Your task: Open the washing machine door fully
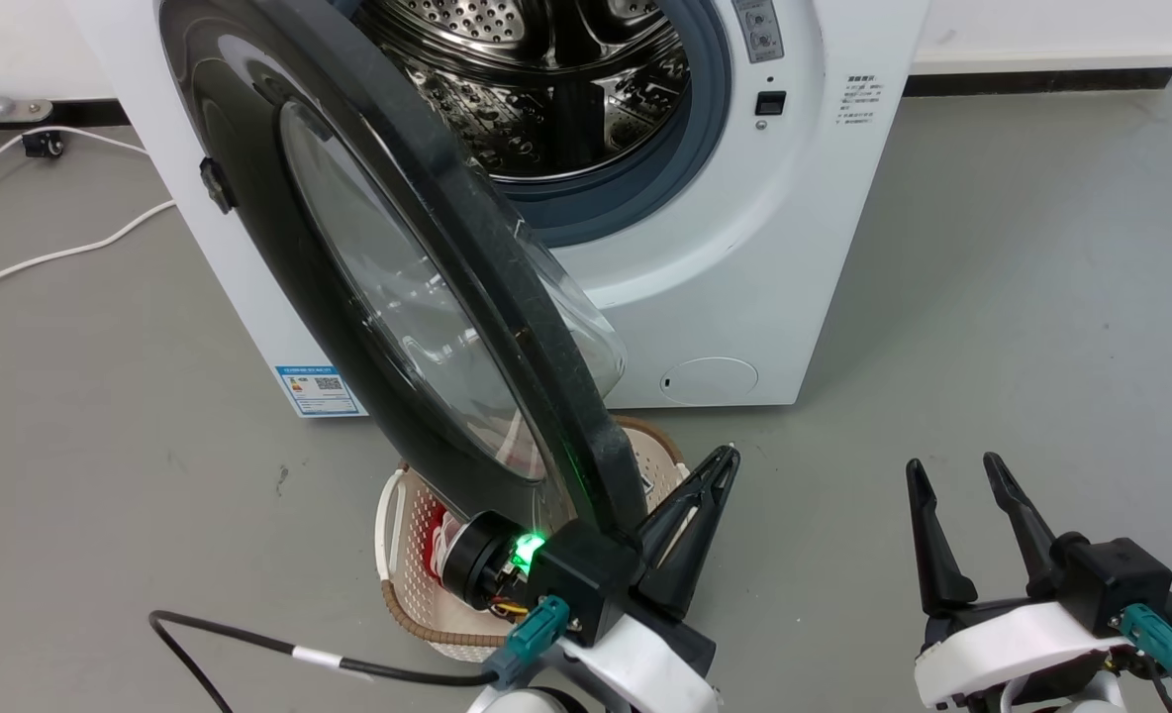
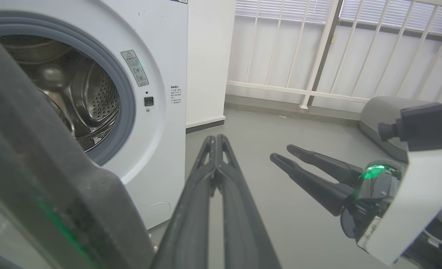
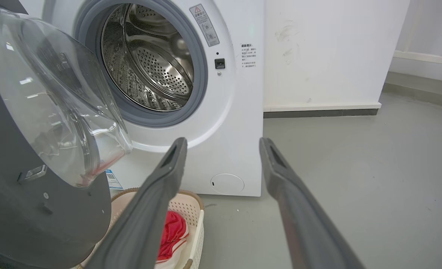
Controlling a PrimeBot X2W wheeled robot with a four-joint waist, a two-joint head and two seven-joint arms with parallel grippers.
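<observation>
Door (image 1: 507, 297) swung partway out from washer (image 1: 794, 248), drum (image 1: 546, 89) exposed. Left tool (image 1: 725, 460) fingers pressed together, holding nothing, just beside door's free edge. Right tool (image 1: 952, 467) fingers spread, empty.

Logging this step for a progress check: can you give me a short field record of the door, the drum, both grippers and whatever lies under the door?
door: washing machine door stands partway open, hinged on the washing machine
drum: steel drum exposed
left arm: left gripper shut, beside the door's free edge; contact unclear
right arm: right gripper open, holding nothing, apart from the door
under door: basket on the floor, red cloth inside
</observation>
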